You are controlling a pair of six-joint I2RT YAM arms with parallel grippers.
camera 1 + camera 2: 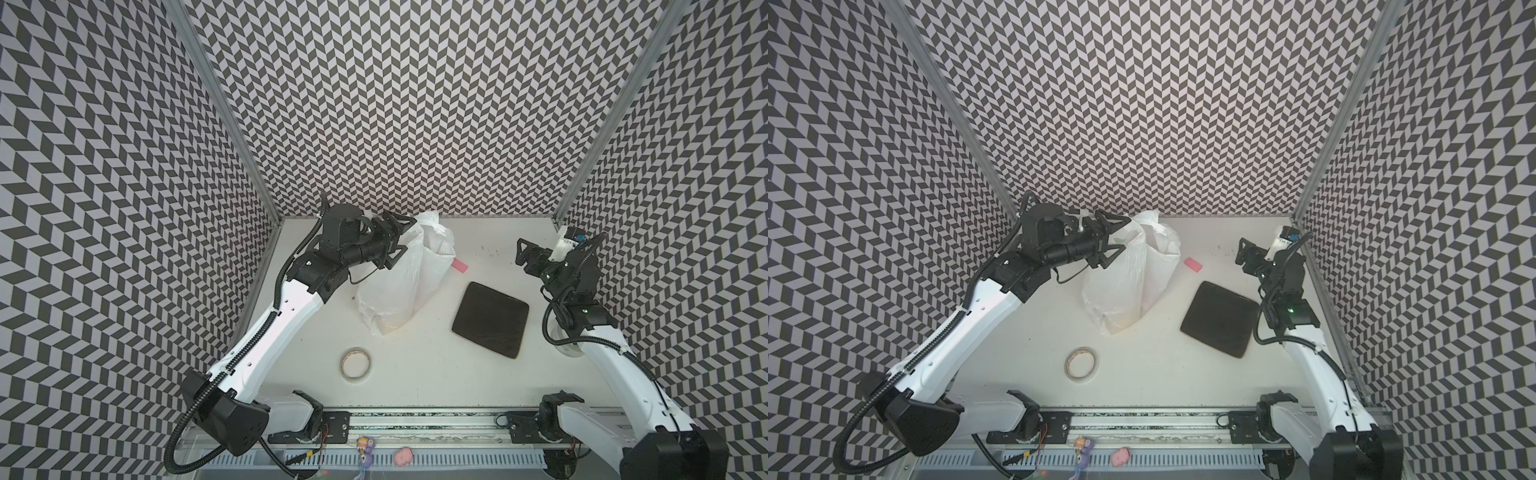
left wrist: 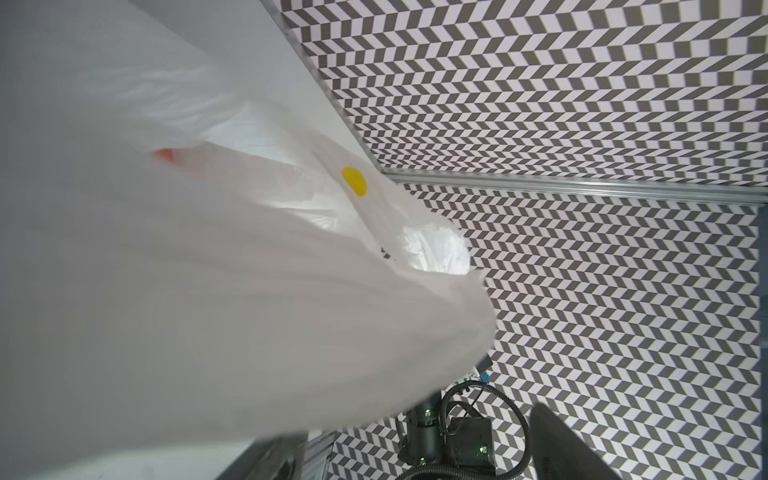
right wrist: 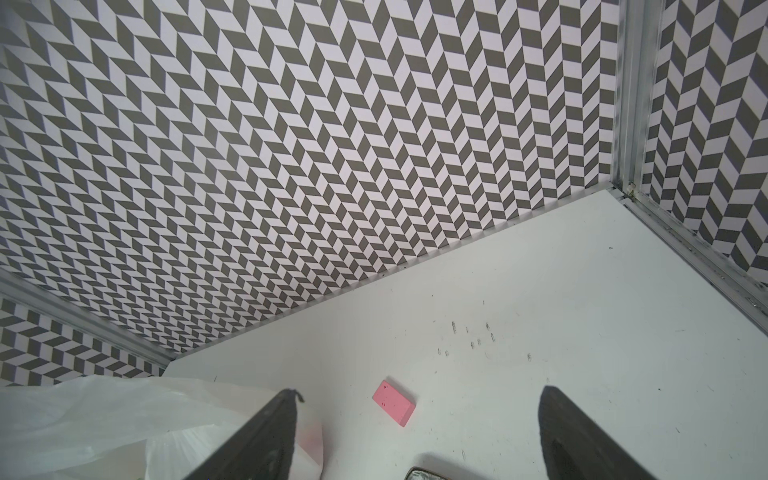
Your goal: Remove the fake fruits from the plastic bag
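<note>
The plastic bag [image 1: 399, 286] stands crumpled, thin and white, at the centre of both top views. Only the left wrist view shows a yellow patch [image 2: 354, 180] and an orange-red spot [image 2: 164, 154] among its folds; fruit or print, unclear. The left gripper [image 1: 409, 234], jaws spread, meets the bag's upper left. The right gripper [image 1: 523, 252], jaws spread and empty, hangs at right; a pink block [image 1: 458, 266] lies between it and the bag.

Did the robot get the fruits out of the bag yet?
Not yet. Done: nothing; no fruit lies on the table in both top views. In hand: the left gripper is open at the top edge of the bag, and a red-orange shape shows inside it. The right gripper is open, apart from the bag. Left: all the fruits.
</note>
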